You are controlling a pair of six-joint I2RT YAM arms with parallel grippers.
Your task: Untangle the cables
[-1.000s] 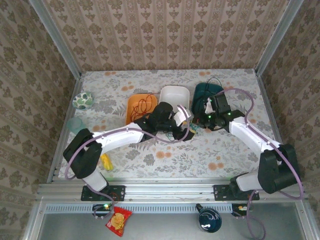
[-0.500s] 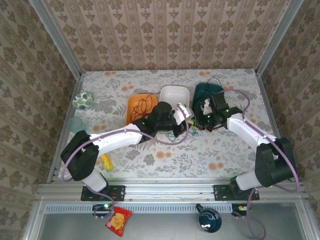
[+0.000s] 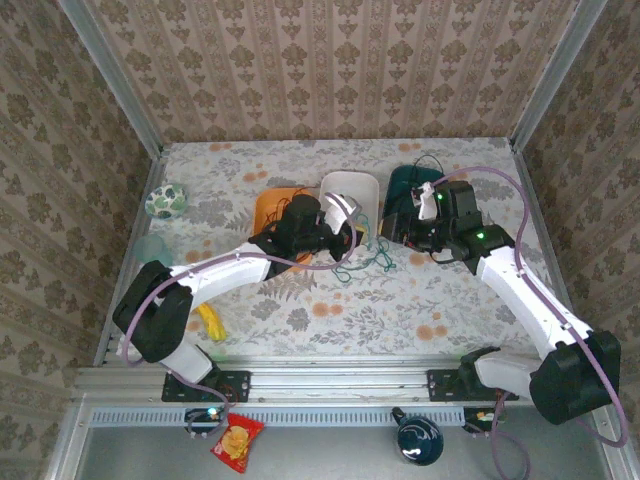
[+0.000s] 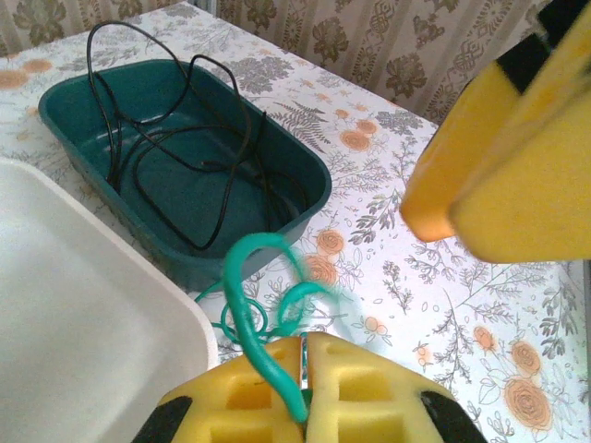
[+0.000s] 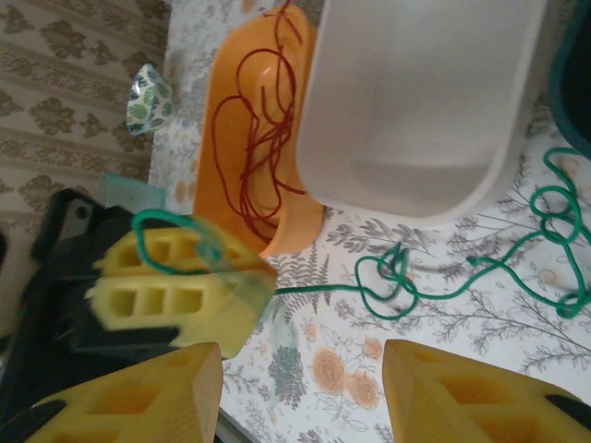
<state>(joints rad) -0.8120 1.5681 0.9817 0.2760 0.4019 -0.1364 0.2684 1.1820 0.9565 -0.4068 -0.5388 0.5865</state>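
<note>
The left gripper (image 4: 303,346) has its pads pressed together on the green cable (image 4: 242,305), which loops up just ahead of the fingertips and trails down to the table (image 4: 443,277). Ahead to its left sits the white tray (image 4: 83,314); farther ahead, the teal tray (image 4: 319,180) holds the black cable (image 4: 199,166). The right gripper (image 5: 300,369) is partly open, with the green cable's knotted loops lying ahead of it and the orange tray (image 5: 305,226) holding the red cable (image 5: 268,138) beyond. Three trays, three cables, one cable of each colour.
</note>
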